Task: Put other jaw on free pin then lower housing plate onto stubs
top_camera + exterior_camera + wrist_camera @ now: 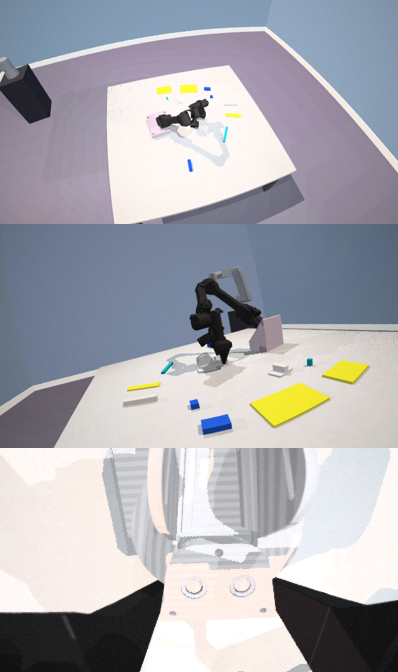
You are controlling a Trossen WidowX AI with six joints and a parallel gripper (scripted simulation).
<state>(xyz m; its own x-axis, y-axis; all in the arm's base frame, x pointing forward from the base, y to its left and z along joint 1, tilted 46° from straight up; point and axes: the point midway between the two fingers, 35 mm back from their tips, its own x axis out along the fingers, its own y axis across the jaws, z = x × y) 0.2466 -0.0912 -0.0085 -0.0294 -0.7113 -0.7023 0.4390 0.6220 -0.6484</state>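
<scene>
A pale gripper assembly (203, 125) (203, 364) lies on the table under the arm's hand. In the wrist view its left jaw (156, 493) and right jaw (311, 493) point to the top of the frame, partly in striped shadow. The pale housing plate (218, 601) lies across their near ends, and a round stub end shows in each of its two holes. It looks about level; whether it is fully closed cannot be told. My gripper (214, 582) (224, 363) is shut on the housing plate, one black finger at each side edge. The gear teeth are hidden.
A pink block (153, 126) (273, 333) stands at the arm's base. Around the assembly lie a cyan bar (225, 134) (166, 368), a yellow bar (233, 115) (143, 386), a white bar (140, 400), blue blocks (216, 424) (194, 404), yellow plates (289, 404) (346, 371) and a small white part (280, 369).
</scene>
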